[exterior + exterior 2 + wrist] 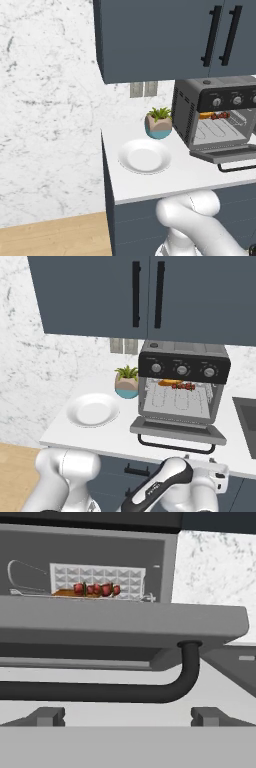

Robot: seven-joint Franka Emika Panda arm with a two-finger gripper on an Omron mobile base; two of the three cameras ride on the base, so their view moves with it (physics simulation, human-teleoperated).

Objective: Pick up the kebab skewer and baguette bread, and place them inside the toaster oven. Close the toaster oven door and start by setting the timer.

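Hand view: red-chunked kebab skewer (pixel 96 589) on rack, upper left, inside dark grey toaster oven (pixel 100 557); drop-down door (pixel 120 619) open; fingers (pixel 47 716) spread wide, empty.

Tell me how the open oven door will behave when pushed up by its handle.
The oven door hangs flat off the front, so it will probably swing up on its rear hinge rather than slide. The handle looks like a stiff, smooth round bar; the open end effector just below it might slip along it.
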